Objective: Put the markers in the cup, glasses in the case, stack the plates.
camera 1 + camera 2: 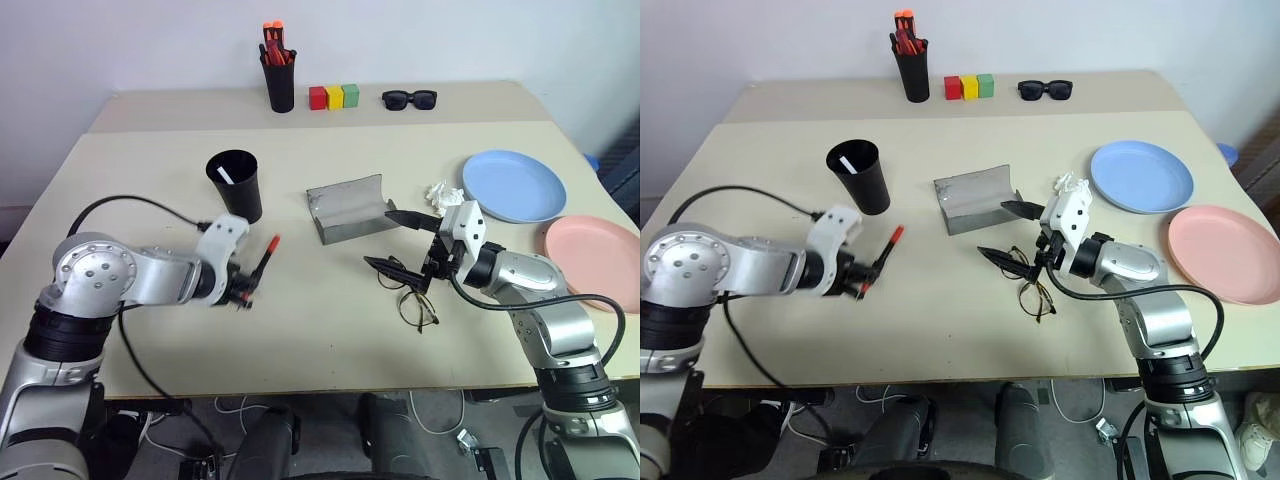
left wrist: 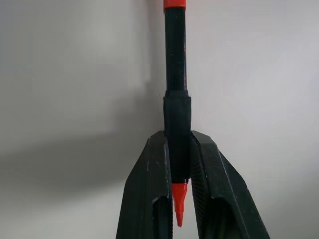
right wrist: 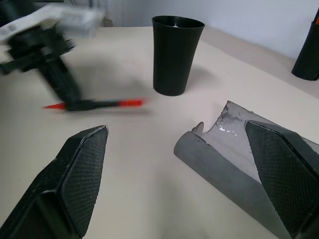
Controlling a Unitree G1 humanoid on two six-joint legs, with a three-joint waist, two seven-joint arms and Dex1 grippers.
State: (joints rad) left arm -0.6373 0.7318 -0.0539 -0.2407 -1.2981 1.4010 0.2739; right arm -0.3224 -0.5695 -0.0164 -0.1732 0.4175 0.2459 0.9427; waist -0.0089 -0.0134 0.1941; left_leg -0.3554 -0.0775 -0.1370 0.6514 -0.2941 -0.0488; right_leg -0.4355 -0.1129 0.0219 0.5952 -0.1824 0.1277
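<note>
I read the left gripper (image 1: 247, 290) at lower left of the frame as clamped on the red marker (image 1: 264, 257), held just below the cup (image 1: 235, 184) — not yet over its mouth. A white marker (image 1: 226, 176) already stands inside that cup. The right gripper (image 1: 405, 243), right of centre, has its fingers wide apart and holds nothing; the glasses (image 1: 408, 292) lie on the table (image 1: 140, 160) beneath it, just below the open case (image 1: 349, 207). The blue plate (image 1: 513, 185) and pink plate (image 1: 592, 255) sit side by side at right, unstacked. My estimate: one marker done, the rest pending.
</note>
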